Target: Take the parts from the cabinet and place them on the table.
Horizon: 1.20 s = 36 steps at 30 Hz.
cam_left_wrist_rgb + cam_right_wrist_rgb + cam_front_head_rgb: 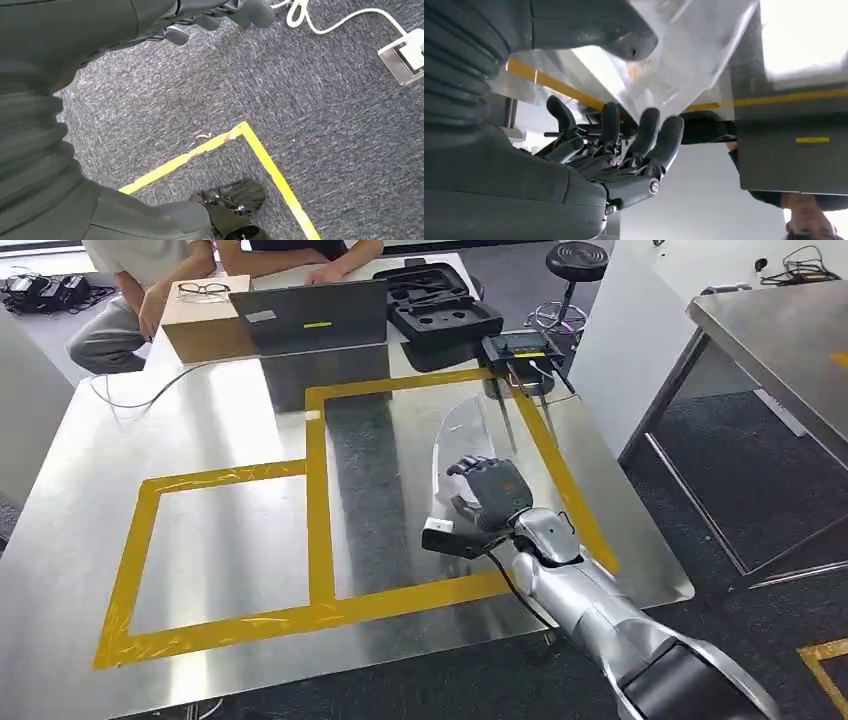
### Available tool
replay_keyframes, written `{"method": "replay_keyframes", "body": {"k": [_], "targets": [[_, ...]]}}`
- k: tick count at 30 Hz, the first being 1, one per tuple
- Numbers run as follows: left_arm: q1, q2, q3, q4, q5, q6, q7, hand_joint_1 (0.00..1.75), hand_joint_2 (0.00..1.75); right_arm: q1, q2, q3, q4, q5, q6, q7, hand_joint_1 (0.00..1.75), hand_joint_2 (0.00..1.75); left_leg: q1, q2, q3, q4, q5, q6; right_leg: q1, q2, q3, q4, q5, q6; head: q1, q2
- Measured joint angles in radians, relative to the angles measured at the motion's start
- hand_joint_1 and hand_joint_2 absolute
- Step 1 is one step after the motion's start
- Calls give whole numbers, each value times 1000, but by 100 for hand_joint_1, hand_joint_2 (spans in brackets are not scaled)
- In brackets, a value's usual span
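Note:
A clear curved plastic part (462, 445) is tipped up on the steel table (230, 410), inside the right-hand yellow tape rectangle (315, 490). My right hand (488, 492) hovers at the part's near end, palm sideways. In the right wrist view the clear sheet (684, 60) runs between the thick thumb (624, 37) and the dark fingers (644, 132). They stand well apart and grip nothing. My left hand (210, 17) hangs at my side over grey carpet, fingers loose and holding nothing.
Across the table sit two people (140, 290). Along that far edge are a cardboard box with glasses (205, 310), a grey laptop (310, 320), a black foam case (440, 305) and a black device with cables (520, 348). A second steel table (790, 340) stands to the right.

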Motion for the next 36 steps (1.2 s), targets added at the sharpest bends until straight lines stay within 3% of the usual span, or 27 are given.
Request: {"method": "replay_keyframes", "body": {"k": [1, 11, 19, 20, 21, 22, 23, 24, 27, 28, 29, 32, 33, 34, 36], "targets": [[0, 0, 0, 0, 2, 0, 0, 0, 0, 0, -3, -5, 0, -2, -8, -7, 0, 0, 0, 0, 0, 0, 0, 0, 0, 0, 0, 0, 0, 0, 0, 0], [-1, 0, 0, 0, 23, 4, 23, 0, 0, -30, -24, -43, -36, 2, -81, -37, 0, 0, 0, 1, 0, 0, 0, 0, 0, 0, 0, 0, 0, 0, 0, 0], [0, 2, 1, 0, 36, 6, 57, 0, 0, -97, -49, -56, -166, 34, -111, -46, 0, 0, 0, 1, 0, 0, 0, 0, 0, 0, 0, 1, 0, 0, 0, 0], [0, 4, 2, 0, 40, 6, 60, 0, 0, -107, -56, -61, -193, 42, -109, -39, 0, 0, -1, 1, -1, 2, -1, 1, -1, 0, 1, -1, 1, 2, 0, 0], [0, 8, 2, 0, 44, 6, 64, 0, 0, -112, -60, -65, -225, 53, -111, -29, 0, 0, -6, 0, 1, 2, -4, 11, -5, 0, 3, -8, 4, 12, -1, 0], [1, 8, 3, 0, 47, 6, 66, 0, 0, -117, -66, -70, -263, 64, -112, -16, 0, 0, 0, 4, 11, -15, 5, 17, -1, 1, 10, -15, 7, 17, -1, 0], [2, 7, 3, 0, 49, 6, 69, 0, 0, -117, -74, -74, -290, 76, -114, -6, 0, 0, 9, 9, 24, -33, 14, 17, -3, 1, 12, -6, -1, 18, 0, 0], [1, 8, 3, 0, 51, 7, 77, 0, 0, -118, -79, -79, -327, 92, -116, 8, 0, 0, 9, 9, 30, -43, 18, 23, -1, 0, -3, 28, -28, 21, 2, 0], [1, 9, 3, 0, 52, 8, 90, 0, 0, -92, -103, -93, -420, 119, -109, 41, 0, 0, 11, 12, 29, -42, 18, 23, -15, 0, -113, 256, -138, 35, 3, 0], [3, 10, 3, 0, 52, 9, 95, 0, 0, -72, -114, -100, -456, 126, -105, 48, 0, 0, 13, 11, 28, -41, 18, 21, -21, 0, -137, 302, -146, 40, 3, 0], [5, 10, 3, 0, 50, 10, 98, 0, 0, -56, -120, -106, -483, 132, -99, 51, 0, 0, 16, 10, 28, -40, 17, 18, -26, -1, -136, 297, -132, 44, 3, 0], [10, 10, 3, 0, 47, 19, 104, 0, 0, -33, -135, -127, -560, 143, -95, 52, 0, 0, 32, 11, 18, -12, 5, -9, -47, -6, -7, 46, -8, 67, 3, 0], [10, 16, 3, -1, 42, 28, 110, 0, 0, -30, -139, -131, -577, 148, -95, 51, 0, 0, 27, 10, 10, 2, -1, -21, -42, -4, 2, 24, -19, 68, 3, 0], [10, 14, 3, -1, 40, 32, 113, 0, 0, -20, -139, -134, -593, 155, -95, 50, 0, 0, 26, 9, 8, 11, -5, -32, -40, 6, -3, 22, -13, 49, 3, 0], [14, 14, 3, -1, 37, 39, 116, 0, 0, 5, -149, -142, -628, 168, -95, 54, 0, 0, 30, 8, 10, 0, 5, -47, -32, 4, -9, 33, -12, 29, 2, 0]]}}
